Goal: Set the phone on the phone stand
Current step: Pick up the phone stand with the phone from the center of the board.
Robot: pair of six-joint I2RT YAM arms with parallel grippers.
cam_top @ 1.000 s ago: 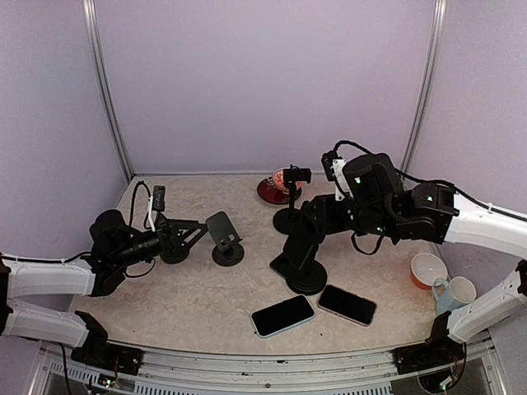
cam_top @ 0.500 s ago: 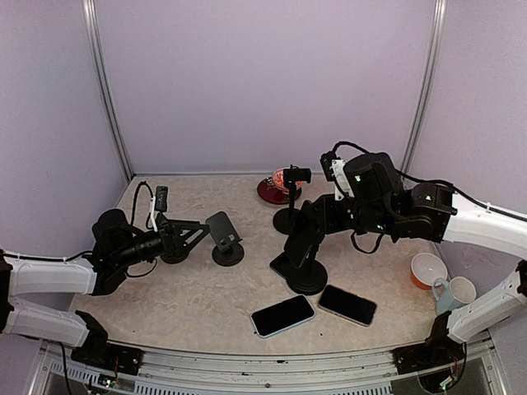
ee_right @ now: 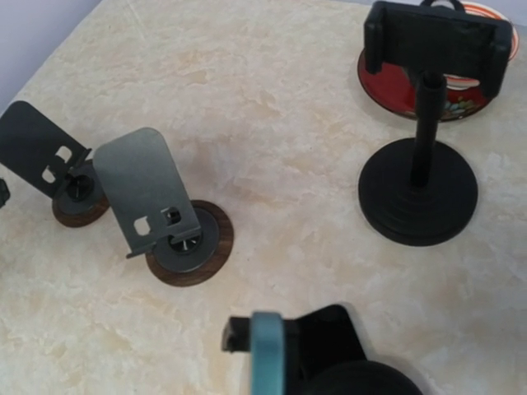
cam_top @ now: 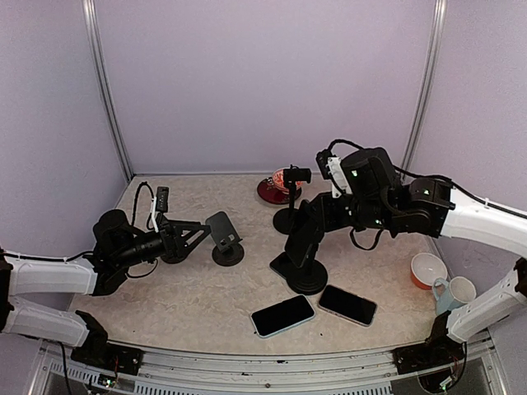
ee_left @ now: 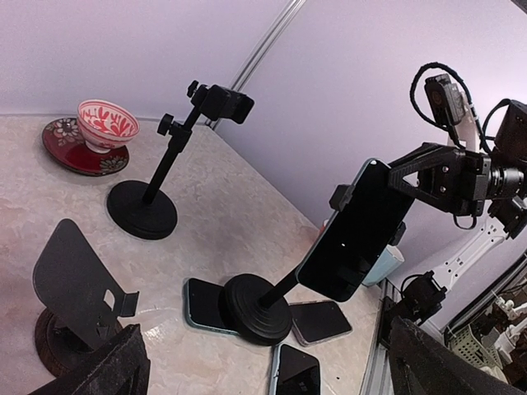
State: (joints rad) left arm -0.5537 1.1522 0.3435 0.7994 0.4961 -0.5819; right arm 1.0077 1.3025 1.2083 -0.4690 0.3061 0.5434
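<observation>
You have the phone (ee_left: 352, 234) up on the stand (ee_left: 262, 306) near the middle of the worktop (cam_top: 198, 296). It leans back against the head of the stand, clamp pieces show at both its sides, and its dark face is turned toward the left arm. Your right fingers (ee_left: 409, 174) are closed narrow and they meet the upper edge of the phone. If they pinch this edge or only rest on it, I cannot tell. In the right wrist view only the pale blue rim of the phone shows at the bottom, above the round base of the stand. Your left fingers (ee_left: 103, 370) stand wide apart and hold nothing. They hang low at the left side of the worktop and point toward the two plate stands (ee_right: 152, 193), near to them but apart. Three other phones (cam_top: 282, 315) lie flat on the worktop around the base of the stand: one just beside it on the left side, two in front of it toward you. Behind the stand is a tall stand (cam_top: 288, 218) with its clamp at the top, and behind that a red bowl (cam_top: 280, 178) sits on a dark red saucer (cam_top: 265, 194). At the far right you see an orange bowl (cam_top: 428, 268) and a mug (cam_top: 458, 290), close together.
</observation>
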